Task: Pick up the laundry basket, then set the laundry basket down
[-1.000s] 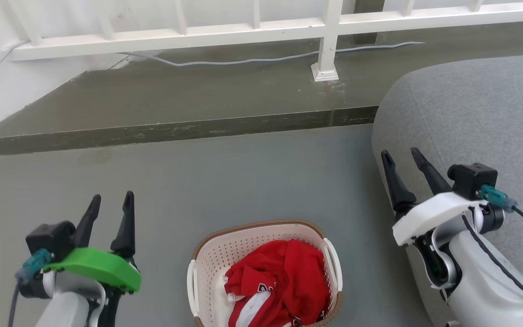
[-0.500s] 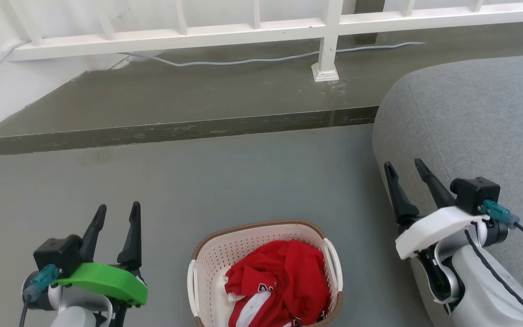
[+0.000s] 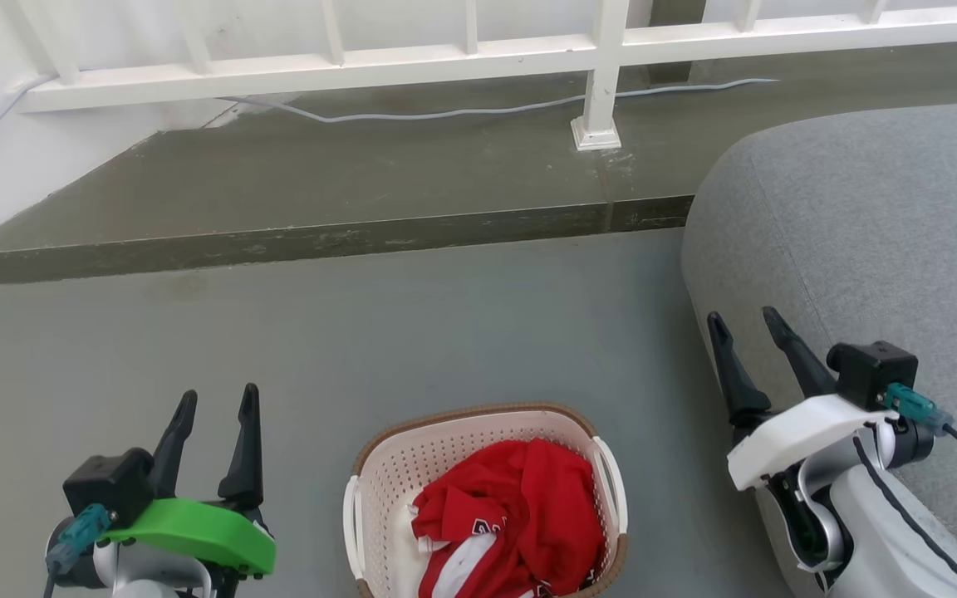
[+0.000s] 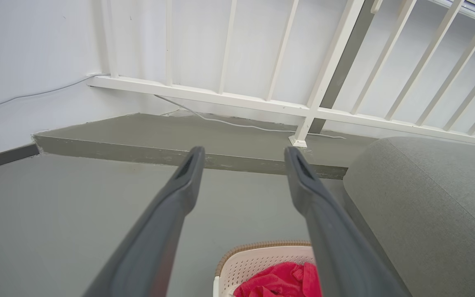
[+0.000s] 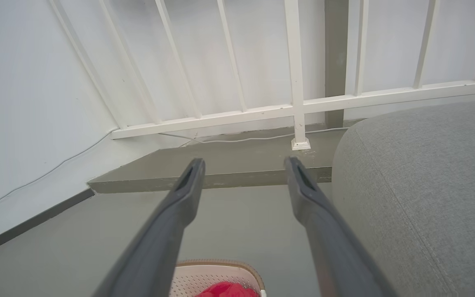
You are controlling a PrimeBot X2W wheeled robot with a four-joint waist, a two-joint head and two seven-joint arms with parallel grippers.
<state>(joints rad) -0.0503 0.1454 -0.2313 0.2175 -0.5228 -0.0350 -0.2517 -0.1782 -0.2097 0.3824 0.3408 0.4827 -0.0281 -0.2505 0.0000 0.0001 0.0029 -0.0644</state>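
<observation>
On the grey floor [image 3: 445, 332], laundry basket [image 3: 409, 458] sits between left gripper [image 3: 220, 392] and right gripper [image 3: 741, 315], both spread.

Fitted at 7 o'clock of the head view with the left gripper [image 3: 218, 397]: two long black tapering fingers [image 3: 239, 448] rising from a bright green cover [image 3: 196, 531]. Fitted at 4 o'clock with the right gripper [image 3: 741, 316]: identical fingers, white cover [image 3: 794, 428]. Equipped beside each cover with a black camera block [image 3: 109, 482] and teal connector [image 3: 80, 527]. Clad at 5 o'clock in a pale grey forearm shell [image 3: 877, 540], black cable [image 3: 902, 508] routed along it. Finished, per wrist views, with recessed inner fingertips [image 4: 188, 165].
</observation>
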